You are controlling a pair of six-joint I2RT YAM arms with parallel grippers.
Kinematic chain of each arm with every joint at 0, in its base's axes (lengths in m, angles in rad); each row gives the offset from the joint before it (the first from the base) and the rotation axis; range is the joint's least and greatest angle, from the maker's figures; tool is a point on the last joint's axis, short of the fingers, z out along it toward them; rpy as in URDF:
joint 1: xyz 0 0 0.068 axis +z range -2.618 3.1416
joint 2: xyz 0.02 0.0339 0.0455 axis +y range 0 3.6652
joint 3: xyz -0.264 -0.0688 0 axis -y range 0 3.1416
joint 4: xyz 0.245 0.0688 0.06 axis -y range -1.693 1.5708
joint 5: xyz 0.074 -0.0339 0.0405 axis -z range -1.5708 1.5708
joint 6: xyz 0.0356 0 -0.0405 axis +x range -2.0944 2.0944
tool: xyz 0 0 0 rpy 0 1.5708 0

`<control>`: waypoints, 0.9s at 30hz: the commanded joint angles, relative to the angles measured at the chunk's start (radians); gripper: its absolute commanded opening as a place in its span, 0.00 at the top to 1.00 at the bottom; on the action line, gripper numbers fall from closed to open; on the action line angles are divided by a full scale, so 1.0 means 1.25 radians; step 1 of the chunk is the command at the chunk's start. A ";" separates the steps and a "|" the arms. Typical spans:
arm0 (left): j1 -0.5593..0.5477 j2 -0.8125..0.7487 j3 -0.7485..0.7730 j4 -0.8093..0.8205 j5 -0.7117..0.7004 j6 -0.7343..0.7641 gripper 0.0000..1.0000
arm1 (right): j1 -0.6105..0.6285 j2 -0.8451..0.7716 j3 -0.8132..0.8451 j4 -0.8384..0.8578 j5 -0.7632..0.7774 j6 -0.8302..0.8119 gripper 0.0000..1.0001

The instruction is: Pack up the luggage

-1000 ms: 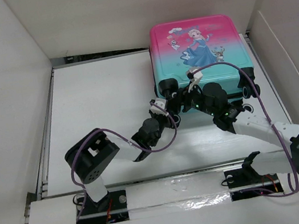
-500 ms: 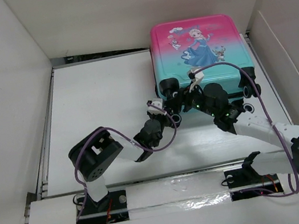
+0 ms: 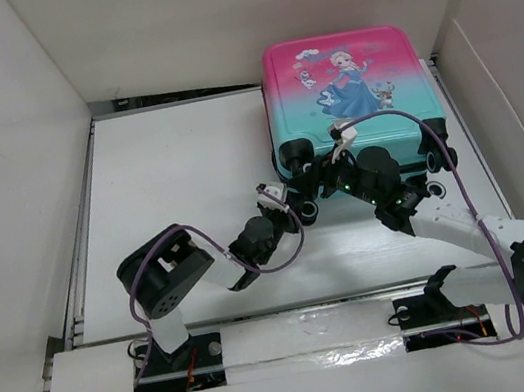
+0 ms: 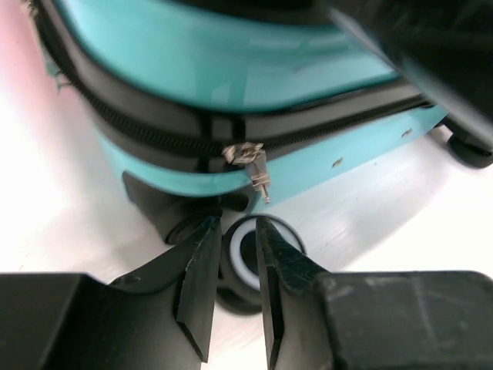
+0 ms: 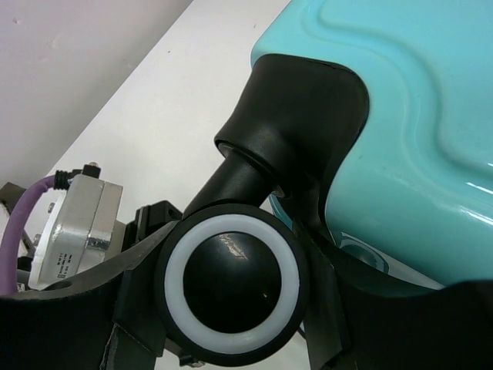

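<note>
The luggage, pink-to-teal with a cartoon princess, lies closed at the back right of the table. My right gripper is at its near left corner. In the right wrist view its jaws flank a black wheel with a white ring and press on both sides. My left gripper is just in front of that corner. Its jaws stand a narrow gap apart and empty, pointing at the lower wheel. A metal zipper pull hangs from the closed zip above them.
White walls enclose the table at the left, back and right. Another wheel sticks out at the luggage's near right corner. A purple cable loops over the right arm.
My left gripper has drawn back a little from the luggage corner toward the near edge. The right arm and the luggage have not moved.
</note>
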 commanded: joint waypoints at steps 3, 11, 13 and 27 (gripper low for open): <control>-0.003 -0.079 -0.044 0.134 0.007 -0.019 0.76 | 0.011 -0.033 0.057 0.187 -0.081 0.032 1.00; -0.003 -0.061 -0.011 0.116 0.036 -0.018 0.56 | 0.011 -0.032 0.059 0.190 -0.084 0.032 1.00; -0.003 -0.040 0.015 0.108 0.028 -0.019 0.53 | 0.011 -0.036 0.059 0.187 -0.085 0.032 1.00; 0.028 0.033 0.132 0.089 -0.056 -0.025 0.83 | 0.043 -0.042 0.056 0.196 -0.096 0.026 1.00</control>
